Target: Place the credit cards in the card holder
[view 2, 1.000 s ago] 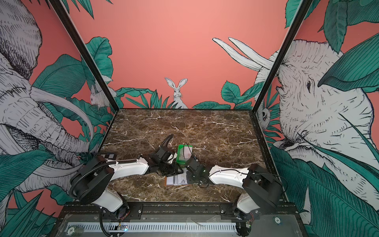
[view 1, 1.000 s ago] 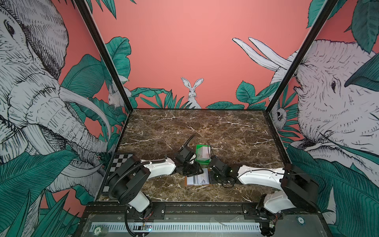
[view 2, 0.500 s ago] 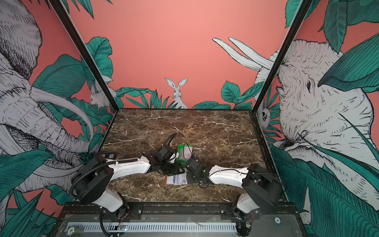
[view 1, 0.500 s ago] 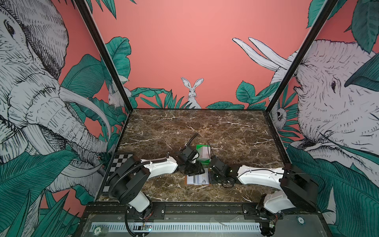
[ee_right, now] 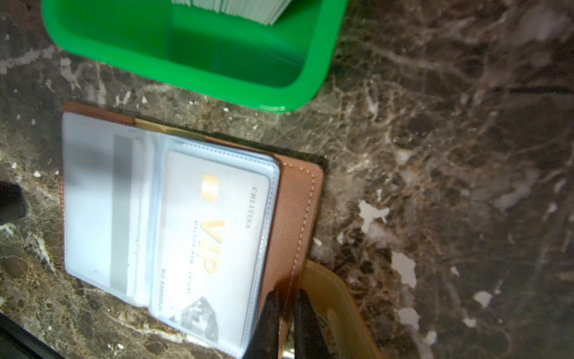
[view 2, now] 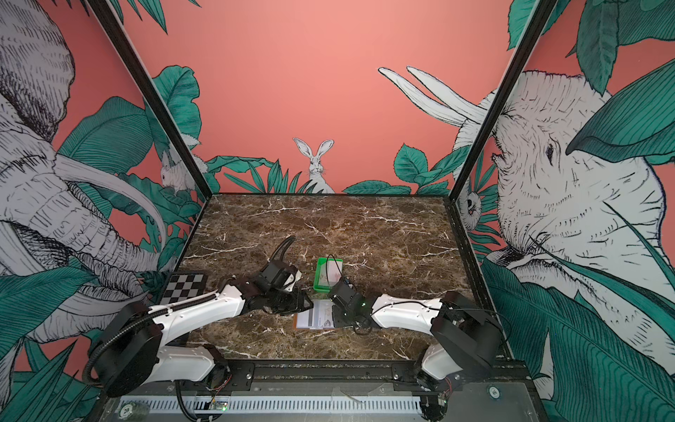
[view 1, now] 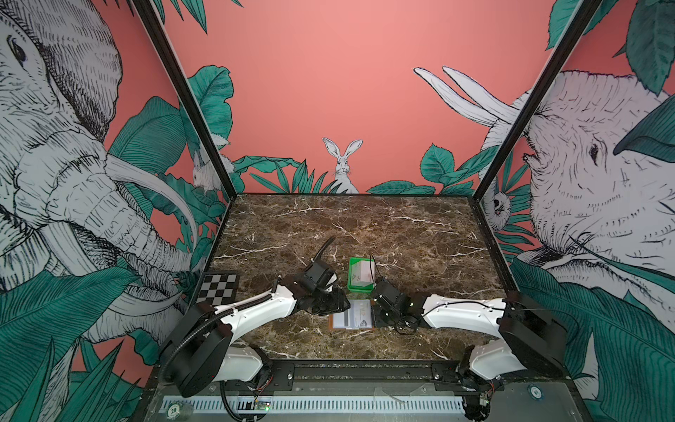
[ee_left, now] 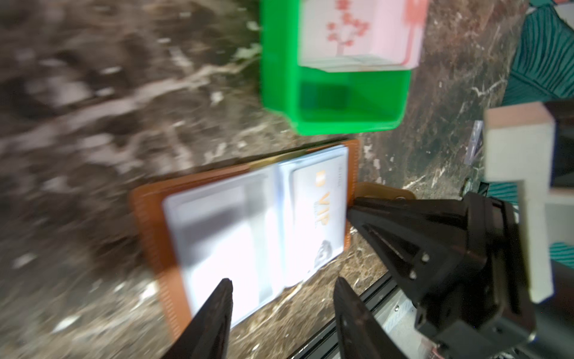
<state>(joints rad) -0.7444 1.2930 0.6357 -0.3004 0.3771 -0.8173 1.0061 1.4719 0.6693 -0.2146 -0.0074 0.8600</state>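
VIP card (ee_right: 217, 236) sits in card holder (view 1: 347, 318), low centre in both top views; R gripper (ee_right: 287, 298) pinches its edge, L gripper (ee_left: 282, 283) apart & empty; next prob. another from green tray (ee_left: 341, 118).

card holder (ee_right: 298, 211): tan, open flat, VIP card (ee_right: 217, 242) in slv | credit cards (ee_left: 357, 34): stack in grn tray (ee_left: 341, 124)

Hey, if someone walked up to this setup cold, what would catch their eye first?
Probably the tan card holder lying open on the marble table near the front, a gold-lettered VIP card showing in one clear sleeve. Just behind it sits a bright green tray with a stack of cards. The right gripper pinches the holder's edge while the left gripper hangs open over its other side.
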